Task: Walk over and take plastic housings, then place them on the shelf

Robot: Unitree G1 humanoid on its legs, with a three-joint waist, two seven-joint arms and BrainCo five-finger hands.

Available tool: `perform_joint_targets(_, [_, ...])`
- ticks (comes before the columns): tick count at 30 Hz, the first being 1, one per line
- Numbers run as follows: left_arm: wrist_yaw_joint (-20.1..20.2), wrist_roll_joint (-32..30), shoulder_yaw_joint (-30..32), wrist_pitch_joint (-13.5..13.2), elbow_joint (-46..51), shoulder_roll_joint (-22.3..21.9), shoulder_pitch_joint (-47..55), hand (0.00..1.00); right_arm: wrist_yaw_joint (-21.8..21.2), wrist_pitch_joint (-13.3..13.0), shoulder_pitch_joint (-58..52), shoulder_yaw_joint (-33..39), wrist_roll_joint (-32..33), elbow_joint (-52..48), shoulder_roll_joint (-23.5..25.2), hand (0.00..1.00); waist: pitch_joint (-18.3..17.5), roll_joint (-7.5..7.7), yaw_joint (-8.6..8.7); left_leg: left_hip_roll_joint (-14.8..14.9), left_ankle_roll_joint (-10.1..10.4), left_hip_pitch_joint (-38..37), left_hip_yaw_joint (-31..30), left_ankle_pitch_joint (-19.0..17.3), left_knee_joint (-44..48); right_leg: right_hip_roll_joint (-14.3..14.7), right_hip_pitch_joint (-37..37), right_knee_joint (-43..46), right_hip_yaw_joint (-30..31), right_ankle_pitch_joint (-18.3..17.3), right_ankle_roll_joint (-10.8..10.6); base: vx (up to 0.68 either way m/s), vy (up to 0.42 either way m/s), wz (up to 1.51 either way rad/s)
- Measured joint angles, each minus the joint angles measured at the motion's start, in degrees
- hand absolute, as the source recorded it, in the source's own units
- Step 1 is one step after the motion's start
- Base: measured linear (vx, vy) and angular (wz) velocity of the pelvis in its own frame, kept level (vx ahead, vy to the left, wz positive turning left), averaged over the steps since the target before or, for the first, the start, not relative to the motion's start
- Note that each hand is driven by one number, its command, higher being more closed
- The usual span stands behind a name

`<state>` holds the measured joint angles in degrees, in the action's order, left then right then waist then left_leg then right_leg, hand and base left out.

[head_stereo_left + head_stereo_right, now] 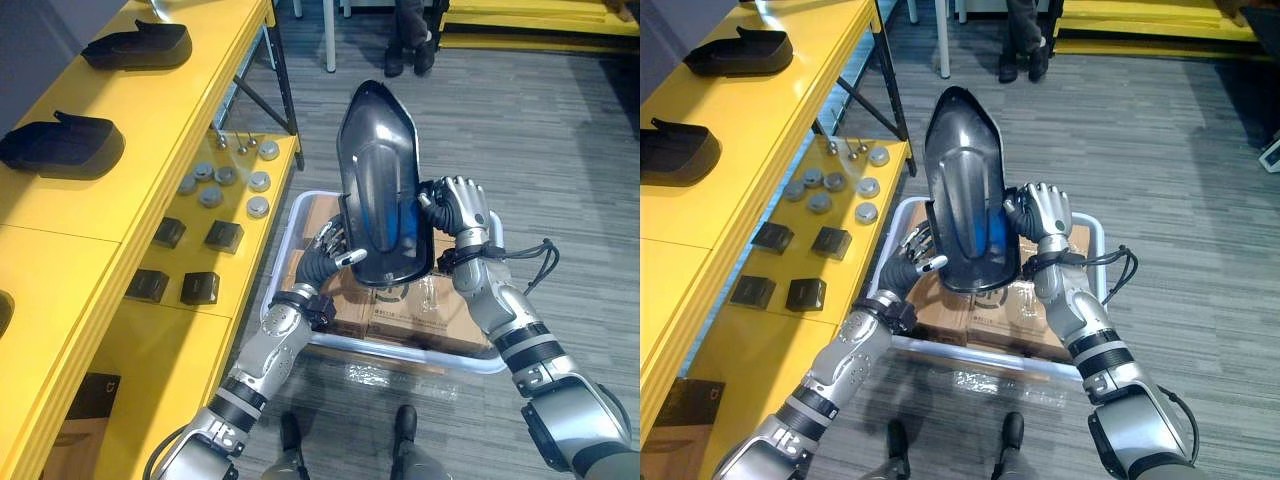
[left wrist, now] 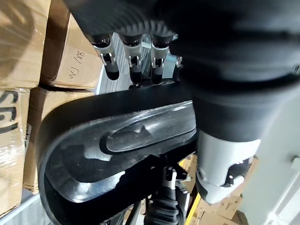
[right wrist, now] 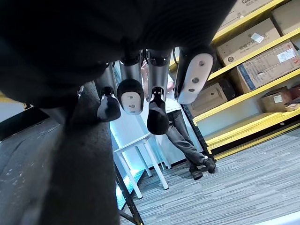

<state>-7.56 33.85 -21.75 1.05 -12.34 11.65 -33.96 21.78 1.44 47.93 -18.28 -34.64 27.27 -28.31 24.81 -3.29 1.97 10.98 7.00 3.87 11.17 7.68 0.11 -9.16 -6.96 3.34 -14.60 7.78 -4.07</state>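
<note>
At the left stands a yellow shelf (image 1: 180, 110) with smooth, flat painted tiers. Its upper tier carries two matte black housings, one far (image 1: 138, 46) and one nearer (image 1: 62, 146), both low, hollow, shoe-shaped shells lying well apart. On the lower tier there is a cluster of round metal caps (image 1: 211, 195), with small black blocks (image 1: 224, 236) nearer, set in two pairs. Right of the shelf is a white-rimmed bin (image 1: 980, 358) on the grey striped carpet (image 1: 560, 150), holding taped cardboard boxes (image 1: 400, 300). Above the bin, the glossy black housing (image 1: 380, 170) is held up on end. It is a long moulded shell with a rounded, tapering far end and a raised central panel. The left hand (image 1: 335, 250) is open at its lower left edge, fingers (image 2: 133, 70) spread and the thumb across the front. The right hand (image 1: 460, 205) clasps the lower right edge, its fingers (image 3: 130, 96) bent over the rim. A person (image 1: 410, 40) in dark trousers and dark shoes stands at the far side, beside a white table leg.
</note>
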Motion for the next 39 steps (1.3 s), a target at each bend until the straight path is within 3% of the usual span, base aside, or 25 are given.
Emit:
perform_joint_targets(6, [-0.18,-1.72,-1.71,4.11,0.00,0.24,0.34,0.00,-0.55,-2.79,-1.26,-2.22,-0.45,-2.41,1.77,1.00,-1.40,0.08,0.10,0.05,0.29,-1.11,0.47,-0.24,-0.27,0.19,1.14,-0.96,0.29,0.21,-0.09,0.02,0.028,-0.04])
perform_joint_targets(7, [-1.81,-2.18,-1.77,6.30,-0.05,0.24,0.35,0.00,-0.58,-2.86,-1.57,-2.65,-0.45,-3.62,1.99,1.00,-1.69,0.12,0.06,0.08,0.32,-1.13,0.46,-0.26,-0.27,0.25,1.21,-1.03,0.28,0.26,-0.07,0.00,0.000,0.00])
perform_joint_targets(9, [-4.60,-2.04,-1.84,7.89,-1.27,0.20,0.38,0.00,-0.58,-3.69,-1.99,-3.05,-0.45,-4.49,2.42,1.00,-2.24,0.12,0.08,0.09,0.33,-1.15,0.46,-0.27,-0.27,0.34,1.52,-1.75,0.24,0.66,-0.08,0.00,0.000,0.00])
perform_joint_targets(12, [-10.62,-1.78,-2.18,8.67,-5.55,-0.85,0.30,0.00,-0.59,-4.12,-3.42,-4.13,-0.42,-5.65,4.68,1.00,-3.13,0.32,0.16,0.15,0.45,-1.21,0.55,-0.36,-0.28,0.64,2.22,-3.43,0.24,1.46,-0.03,0.00,0.009,-0.01])
perform_joint_targets(13, [-11.86,-1.30,-2.13,8.64,-6.80,-1.12,0.12,1.00,-0.62,-4.13,-3.59,-4.50,-0.41,-6.15,5.18,1.00,-3.17,0.39,0.20,0.17,0.48,-1.20,0.60,-0.38,-0.28,0.72,2.31,-3.73,0.28,1.63,-0.01,0.00,0.025,-0.05])
perform_joint_targets(14, [-13.95,-0.68,-1.49,8.23,-9.72,-2.10,-0.43,1.00,-0.81,-4.61,-3.69,-5.24,-0.41,-6.40,6.33,1.00,-3.28,0.58,0.28,0.25,0.57,-1.17,0.75,-0.45,-0.28,0.88,2.40,-4.29,0.43,1.96,0.02,0.00,0.029,-0.09])
perform_joint_targets(16, [-16.40,1.39,0.67,5.63,-13.87,-3.90,-1.14,1.00,-1.09,-4.91,-3.77,-6.06,-0.32,-6.43,8.38,1.00,-3.44,0.90,0.28,0.43,0.65,-1.12,1.13,-0.51,-0.28,1.15,2.37,-4.95,0.82,2.40,0.12,0.00,0.026,-0.10])
perform_joint_targets(19, [-19.71,5.51,3.76,-1.27,-16.89,-5.44,-2.24,1.00,-1.20,-4.91,-3.98,-6.44,0.20,-7.86,10.16,1.00,-3.46,0.93,0.53,0.52,0.72,-1.10,1.28,-0.56,-0.26,1.26,2.23,-4.95,0.99,2.42,0.14,0.02,0.023,-0.04])
perform_joint_targets(22, [-22.40,5.53,6.71,-11.10,-17.02,-6.38,-3.63,1.00,-0.59,-5.20,-5.12,-5.74,1.09,-11.34,10.73,1.00,-3.54,1.10,0.62,0.53,0.86,-1.06,1.44,-0.68,-0.19,1.28,2.10,-4.95,1.15,2.43,0.15,0.03,0.030,-0.03])
perform_joint_targets(25, [-21.54,6.18,8.06,-17.40,-16.75,-6.41,-4.77,1.00,-0.10,-5.20,-6.03,-4.73,1.84,-12.47,11.14,1.00,-3.73,1.45,0.62,0.57,0.93,-1.06,1.45,-0.75,-0.16,1.31,2.12,-4.96,1.16,2.43,0.15,0.02,0.031,-0.01])
perform_joint_targets(26, [-20.70,7.16,8.03,-18.44,-16.58,-6.43,-4.75,1.00,-0.02,-5.23,-6.38,-4.73,1.92,-13.33,11.13,1.00,-3.75,1.48,0.62,0.57,0.94,-1.06,1.45,-0.77,-0.16,1.31,2.12,-4.97,1.16,2.43,0.15,0.02,0.038,0.00])
perform_joint_targets(28, [-16.86,13.10,8.95,-23.15,-15.14,-6.73,-4.13,1.00,0.77,-5.28,-8.33,-4.37,2.35,-16.52,11.22,1.00,-3.85,1.70,0.59,0.61,0.94,-1.10,1.40,-0.77,-0.15,1.34,2.21,-4.97,1.14,2.42,0.15,0.01,0.031,0.01])
perform_joint_targets(33, [-11.84,14.95,8.76,-27.68,-7.41,-6.43,2.82,1.00,1.72,-7.68,-14.43,-4.37,2.49,-23.64,11.94,1.00,-4.32,2.46,0.62,0.83,1.19,-2.86,1.15,-1.14,-0.16,1.64,4.76,-6.04,0.65,2.38,0.13,0.01,0.023,0.03])
perform_joint_targets(36, [-8.29,14.59,8.68,-27.90,-1.61,-6.49,10.23,1.00,1.98,-10.80,-20.78,-4.58,2.48,-27.13,12.52,1.00,-6.98,2.78,0.55,0.94,1.45,-3.12,0.67,-1.39,-0.44,1.79,5.59,-6.64,-0.11,2.17,0.07,0.04,0.028,0.09])
perform_joint_targets(39, [-7.27,11.63,8.38,-27.89,3.39,-6.43,16.63,1.00,2.13,-13.42,-25.30,-5.20,2.69,-29.21,12.46,1.00,-8.69,2.71,0.57,0.84,1.66,-4.24,-0.56,-1.53,-1.06,1.69,7.57,-6.69,-1.79,1.34,-0.03,0.04,0.035,0.26])
